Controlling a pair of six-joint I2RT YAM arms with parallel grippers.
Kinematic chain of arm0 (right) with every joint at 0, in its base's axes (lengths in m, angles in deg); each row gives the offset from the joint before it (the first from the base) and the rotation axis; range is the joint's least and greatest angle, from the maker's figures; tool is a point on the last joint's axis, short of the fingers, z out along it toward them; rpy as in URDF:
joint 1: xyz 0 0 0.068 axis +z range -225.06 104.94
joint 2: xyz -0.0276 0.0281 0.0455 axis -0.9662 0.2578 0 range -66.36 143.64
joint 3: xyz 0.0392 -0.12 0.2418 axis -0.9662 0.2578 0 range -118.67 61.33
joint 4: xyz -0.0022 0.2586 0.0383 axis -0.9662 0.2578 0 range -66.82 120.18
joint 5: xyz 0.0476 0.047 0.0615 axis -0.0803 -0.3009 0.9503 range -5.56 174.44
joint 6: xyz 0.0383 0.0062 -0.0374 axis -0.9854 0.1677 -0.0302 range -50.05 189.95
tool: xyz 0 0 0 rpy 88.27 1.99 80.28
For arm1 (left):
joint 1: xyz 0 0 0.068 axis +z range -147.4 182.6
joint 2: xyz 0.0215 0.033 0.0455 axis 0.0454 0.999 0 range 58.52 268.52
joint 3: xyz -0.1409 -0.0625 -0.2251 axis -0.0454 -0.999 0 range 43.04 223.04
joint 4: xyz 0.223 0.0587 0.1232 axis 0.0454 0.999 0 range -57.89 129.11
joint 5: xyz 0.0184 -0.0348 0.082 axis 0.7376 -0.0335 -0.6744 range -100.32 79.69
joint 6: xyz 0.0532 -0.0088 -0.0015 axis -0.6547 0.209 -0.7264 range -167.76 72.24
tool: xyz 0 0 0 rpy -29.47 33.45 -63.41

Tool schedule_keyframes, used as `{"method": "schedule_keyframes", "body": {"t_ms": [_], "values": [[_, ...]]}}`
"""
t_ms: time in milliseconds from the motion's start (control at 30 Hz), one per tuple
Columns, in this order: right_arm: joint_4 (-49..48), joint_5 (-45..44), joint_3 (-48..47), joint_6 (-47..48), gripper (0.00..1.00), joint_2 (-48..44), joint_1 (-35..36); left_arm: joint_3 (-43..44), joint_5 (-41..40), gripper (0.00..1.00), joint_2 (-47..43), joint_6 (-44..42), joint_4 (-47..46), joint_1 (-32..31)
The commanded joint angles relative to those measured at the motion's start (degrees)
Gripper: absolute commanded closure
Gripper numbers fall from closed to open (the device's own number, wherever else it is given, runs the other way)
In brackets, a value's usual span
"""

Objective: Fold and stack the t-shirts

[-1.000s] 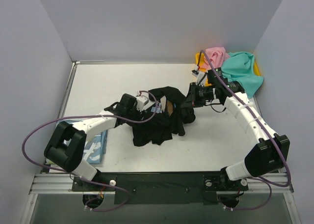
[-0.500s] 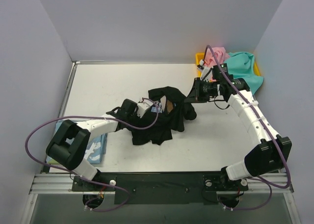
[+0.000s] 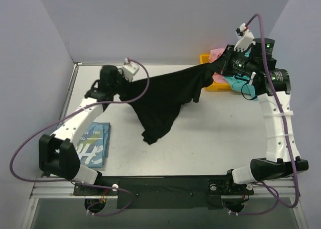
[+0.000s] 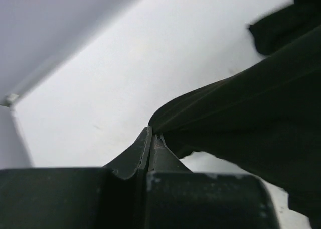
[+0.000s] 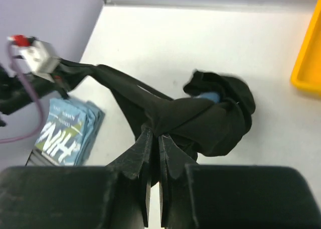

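The black t-shirt hangs stretched in the air between both grippers, and its lower part droops toward the table. My left gripper is shut on its left edge; the left wrist view shows the gripper pinching a fold of the black t-shirt. My right gripper is shut on the right edge, with cloth of the black t-shirt bunched at the gripper. A folded light blue t-shirt with white lettering lies at the front left. The pink t-shirt and teal t-shirt sit behind the right arm.
A yellow tray stands at the back right under the pink and teal cloth, and its corner shows in the right wrist view. Grey walls close in the left, back and right. The left arm's purple cable loops over the black shirt.
The left gripper has shut on the black shirt. Both arms have risen and pulled apart, lifting the crumpled shirt off the table and stretching it out.
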Motion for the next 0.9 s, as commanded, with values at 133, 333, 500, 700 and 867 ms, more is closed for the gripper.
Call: {"method": "schedule_keyframes", "body": {"t_ms": [133, 333, 500, 700, 867], "values": [[-6.2, -1.2, -11.7, -1.3, 1.0, -10.3, -0.4, 17.5, 10.3, 1.0, -19.6, -7.8, 18.1, 4.2], [-11.6, -2.8, -7.1, 0.0, 1.0, -22.6, -0.4, 24.8, 4.5, 1.0, -26.5, -7.8, 20.3, 4.2], [-10.3, -3.2, -5.6, 1.3, 1.0, -28.8, -0.4, 30.2, 6.1, 1.0, -28.5, -7.8, 22.2, 4.2], [-8.9, -3.1, -5.6, 1.0, 1.0, -31.8, -0.4, 33.6, 6.7, 1.0, -27.3, -3.4, 23.8, 5.1], [-9.7, -3.3, -1.5, 2.6, 1.0, -28.2, -0.4, 31.4, 6.9, 1.0, -24.7, -4.0, 23.0, 5.1]]}}
